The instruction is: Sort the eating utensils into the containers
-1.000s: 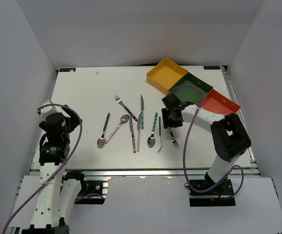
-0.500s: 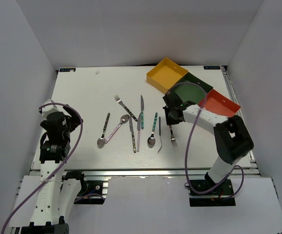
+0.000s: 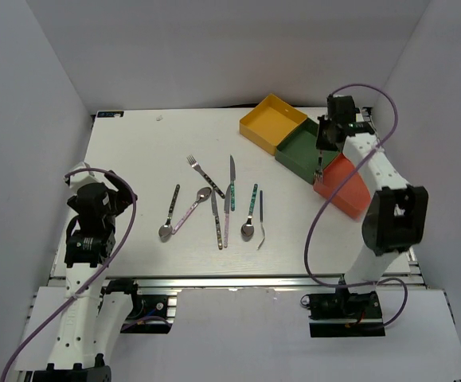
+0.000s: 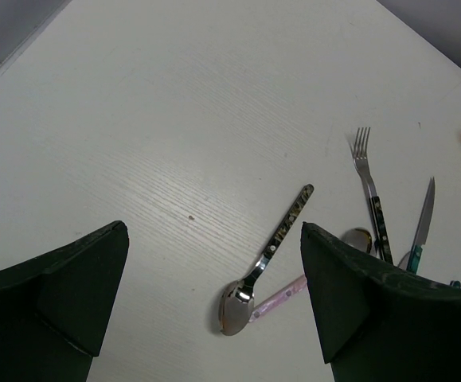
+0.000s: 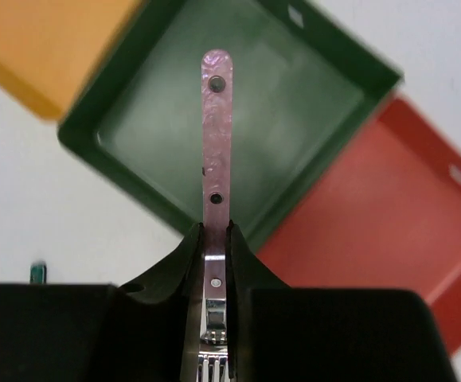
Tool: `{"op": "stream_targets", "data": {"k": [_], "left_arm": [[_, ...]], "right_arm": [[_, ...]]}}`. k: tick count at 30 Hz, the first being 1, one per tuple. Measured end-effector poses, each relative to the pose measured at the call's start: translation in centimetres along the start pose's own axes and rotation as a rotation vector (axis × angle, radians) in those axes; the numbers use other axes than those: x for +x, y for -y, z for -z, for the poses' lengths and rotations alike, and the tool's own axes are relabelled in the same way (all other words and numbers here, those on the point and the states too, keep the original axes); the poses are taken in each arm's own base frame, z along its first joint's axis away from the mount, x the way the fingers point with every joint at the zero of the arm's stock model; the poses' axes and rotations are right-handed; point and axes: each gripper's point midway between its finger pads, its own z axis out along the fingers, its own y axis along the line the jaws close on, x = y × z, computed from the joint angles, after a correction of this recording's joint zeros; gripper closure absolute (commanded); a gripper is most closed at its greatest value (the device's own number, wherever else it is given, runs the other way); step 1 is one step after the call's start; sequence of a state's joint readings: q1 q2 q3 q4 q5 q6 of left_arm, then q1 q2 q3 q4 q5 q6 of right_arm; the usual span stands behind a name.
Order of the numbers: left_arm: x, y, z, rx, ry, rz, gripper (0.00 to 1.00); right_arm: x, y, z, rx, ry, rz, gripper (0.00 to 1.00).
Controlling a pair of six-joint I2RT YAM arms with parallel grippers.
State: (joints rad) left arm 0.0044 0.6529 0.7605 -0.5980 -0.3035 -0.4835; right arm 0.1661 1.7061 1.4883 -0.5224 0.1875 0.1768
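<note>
- Pink and pearly, the handle of the pink-handled fork [image 5: 216,135] sticks out ahead of my right gripper [image 5: 216,239]. The gripper is pinched narrow on the fork's neck just above the tines.
- Seen from above, that fork [image 3: 318,171] hangs tines-down from the right gripper [image 3: 323,147], lifted off the table [image 3: 134,151]. I judge that the grip close to the head keeps it hanging straight for a clean drop.
- It hangs about where the dark green tray [image 3: 296,150] meets the red-orange tray [image 3: 349,189], with the yellow tray [image 3: 270,123] further left. I cannot tell which of the two it is meant for.
- No utensil shows in any tray, so I take the sorting as barely begun.
- My left gripper [image 4: 212,239] stands wide with nothing between its fingers. It is held over the near left of the table, probably out of the way of the right arm's carry.
- Below it lie a black-handled spoon [image 4: 274,255] and a patterned-handled fork [image 4: 369,183], part of a loose row of cutlery at mid-table, well apart from the trays.
</note>
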Motion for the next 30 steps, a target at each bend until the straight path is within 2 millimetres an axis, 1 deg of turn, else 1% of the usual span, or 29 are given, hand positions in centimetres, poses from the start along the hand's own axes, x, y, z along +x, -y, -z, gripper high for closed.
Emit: {"op": "stream_targets", "data": {"k": [1,5,6,8,10,11,12,13,15,16,17,18,21,22,24,26,28,29,30], "left_arm": [[0.1,0.2,0.1,0.009,-0.003,-0.004,0.02],[0.4,0.8,0.2,0.032,-0.012,-0.012,0.02],[0.4,0.9,0.2,0.036,-0.012,-0.013,0.02],[0.4,1.0,0.3,0.042,-0.012,-0.013,0.02],[0.4,1.1,0.4,0.048,-0.012,-0.015,0.02],[0.4,1.2,0.4,0.051,-0.012,-0.016,0.02],[0.5,1.2,0.4,0.054,-0.013,-0.017,0.02],[0.5,1.3,0.4,0.055,-0.014,-0.018,0.02],[0.6,1.4,0.4,0.057,-0.017,-0.020,0.02],[0.6,1.4,0.4,0.057,-0.019,-0.021,0.02],[0.7,1.4,0.3,0.056,-0.022,-0.022,0.02],[0.7,1.4,0.3,0.056,-0.023,-0.023,0.02],[0.9,1.4,0.2,0.055,-0.030,-0.026,0.02],[0.9,1.5,0.2,0.056,-0.030,-0.027,0.02],[0.9,1.5,0.2,0.058,-0.031,-0.028,0.02],[0.9,1.5,0.2,0.058,-0.031,-0.028,0.02],[0.9,1.5,0.2,0.058,-0.031,-0.028,0.02],[0.9,1.5,0.2,0.058,-0.031,-0.028,0.02],[0.9,1.5,0.2,0.057,-0.030,-0.028,0.02]], "right_arm": [[-0.9,0.0,-0.9,-0.002,-0.001,0.005,1.00],[-4.9,-0.8,-5.2,-0.017,0.022,0.037,1.00],[-5.4,-1.0,-6.0,-0.017,0.026,0.040,1.00],[-5.7,-1.1,-7.7,-0.015,0.020,0.049,1.00],[-5.5,-1.0,-9.2,-0.009,-0.002,0.057,1.00],[-5.4,-1.0,-9.4,-0.009,-0.008,0.061,1.00],[-5.3,-0.9,-10.4,-0.005,-0.018,0.062,0.99],[-5.1,-0.8,-10.9,-0.003,-0.028,0.063,0.89],[-4.5,-0.7,-11.5,0.005,-0.046,0.065,0.74],[-4.2,-0.5,-11.6,0.011,-0.056,0.066,0.57],[-3.9,-0.4,-11.7,0.016,-0.063,0.066,0.49],[-3.8,-0.3,-11.7,0.021,-0.067,0.073,0.42],[-3.9,-0.1,-11.7,0.032,-0.064,0.074,0.30],[-3.8,0.0,-11.6,0.036,-0.066,0.076,0.28],[-3.7,-0.1,-11.4,0.036,-0.074,0.074,0.27],[-3.8,-0.6,-10.6,0.030,-0.075,0.077,0.27],[-3.9,-1.5,-8.9,0.023,-0.067,0.078,0.27],[-3.8,-2.3,-7.8,0.015,-0.059,0.073,0.28],[-3.2,-3.4,-6.3,0.001,-0.057,0.073,0.28]]}}
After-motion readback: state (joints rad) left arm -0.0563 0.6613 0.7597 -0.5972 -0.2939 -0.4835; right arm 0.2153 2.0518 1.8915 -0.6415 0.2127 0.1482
